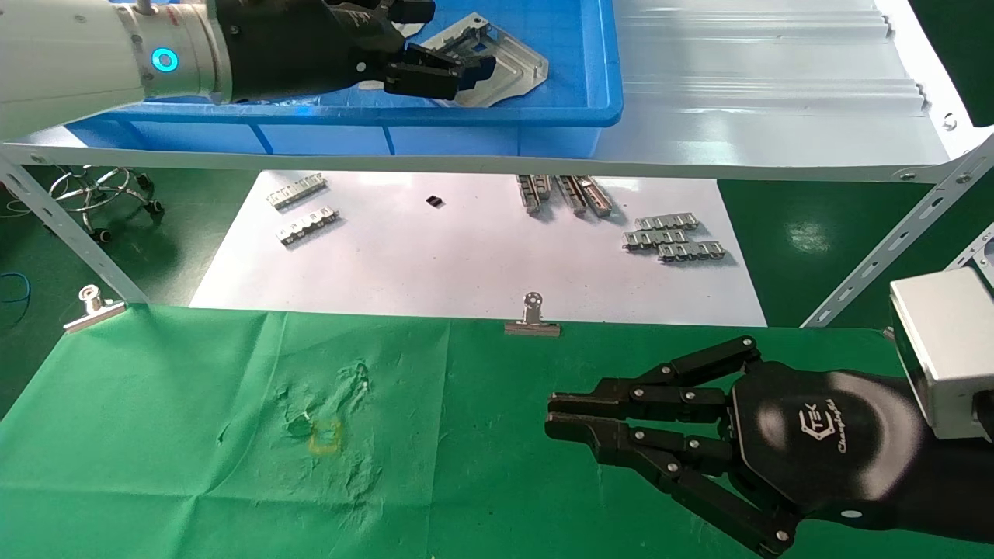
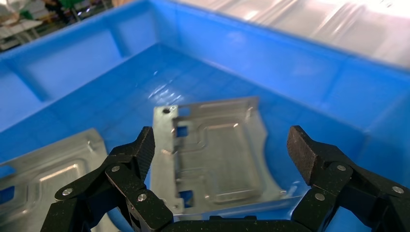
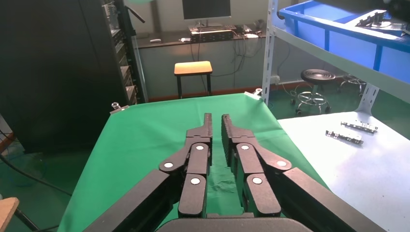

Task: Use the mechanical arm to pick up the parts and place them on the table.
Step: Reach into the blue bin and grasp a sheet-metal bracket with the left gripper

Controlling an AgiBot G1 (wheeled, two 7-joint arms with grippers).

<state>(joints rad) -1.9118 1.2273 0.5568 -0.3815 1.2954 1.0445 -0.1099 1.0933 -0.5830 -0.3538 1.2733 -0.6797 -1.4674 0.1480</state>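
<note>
**A:** Start at the left fingers (image 2: 145,145). What do they show?

**B:** They are spread wide apart, one on each side of a silver part (image 2: 217,154) that lies flat on the floor of the blue bin (image 2: 309,77). The pads stand beside the plate's edges; I cannot tell whether either one touches it. Nothing is clamped.

**A:** And the left gripper (image 1: 443,74) in the head view?

**B:** It reaches into the bin at about eleven o'clock, up on the white shelf (image 1: 776,93). The fingers overlap the near edge of the same part (image 1: 505,62). Behind them comes the black body, then the white arm with its glowing blue ring (image 1: 164,60).

**A:** Any other plates?

**B:** The left wrist view shows a second part (image 2: 48,169) in the bin, just beside the first one.

**A:** The right side?

**B:** The right gripper (image 1: 553,415) hangs over the green surface (image 1: 155,466) at about four o'clock, fingers pressed together with only a thin slit between them, holding nothing.

**A:** What else lies around?

**B:** On the cloth, a small yellow mark (image 1: 326,436) sits at about seven o'clock among wrinkles. A binder clip (image 1: 533,317) grips the far edge at centre, another clip (image 1: 93,305) at nine o'clock. Beyond, a white surface carries narrow toothed strips (image 1: 674,237) in several groups.
</note>
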